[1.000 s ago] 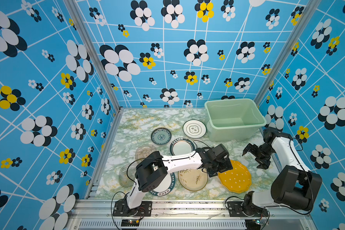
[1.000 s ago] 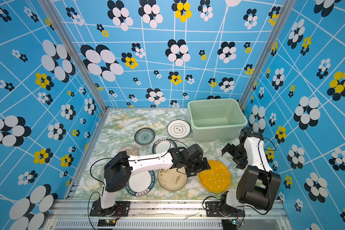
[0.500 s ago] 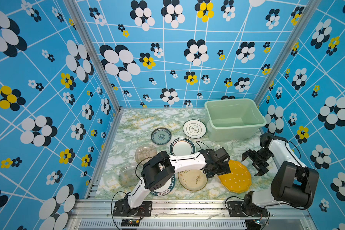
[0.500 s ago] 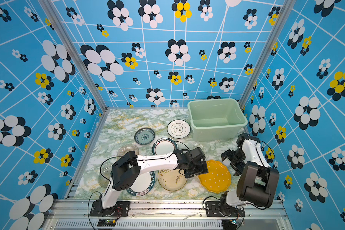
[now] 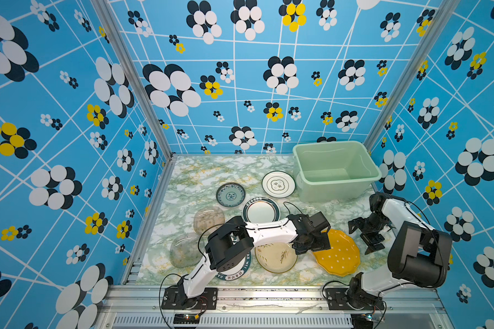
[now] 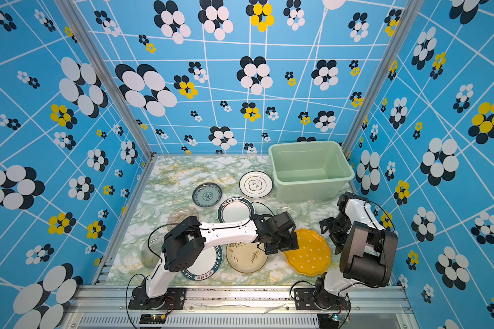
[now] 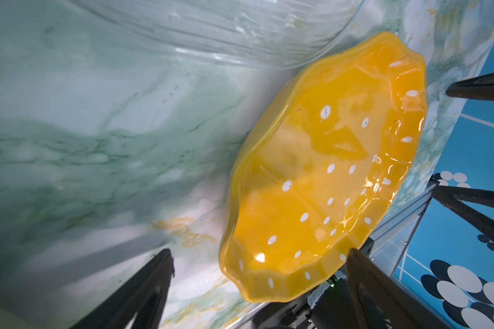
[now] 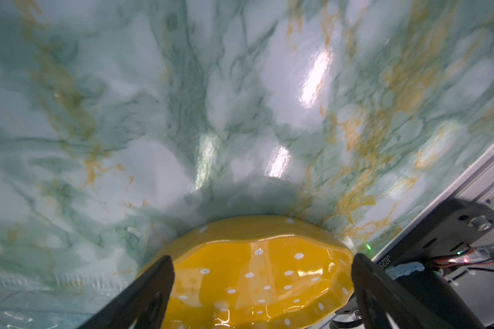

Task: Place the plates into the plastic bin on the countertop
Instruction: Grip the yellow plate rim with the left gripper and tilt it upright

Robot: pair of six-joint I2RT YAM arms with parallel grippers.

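Yellow plate (image 5: 337, 253): scalloped, glossy, white-dotted; lies flat by the countertop's (image 5: 206, 171) front edge, right of middle.
Left gripper (image 7: 258, 253): jaws wide apart at the plate's left rim, gripping nothing; whether it touches the plate cannot be told.
Right gripper (image 8: 261, 257): jaws wide apart, just beside the right rim.
Neighbours: beige plate (image 5: 275, 257) with a plant drawing close on the left; clear glass plate (image 7: 240, 34) just behind.
In the way: left arm (image 5: 268, 230) crosses above the beige plate and the green-rimmed plate (image 5: 237, 273).
Plastic bin (image 5: 337, 188): pale green, back right corner.
Writing: "HAO MEI" on the green rim; the other characters are too small to read.
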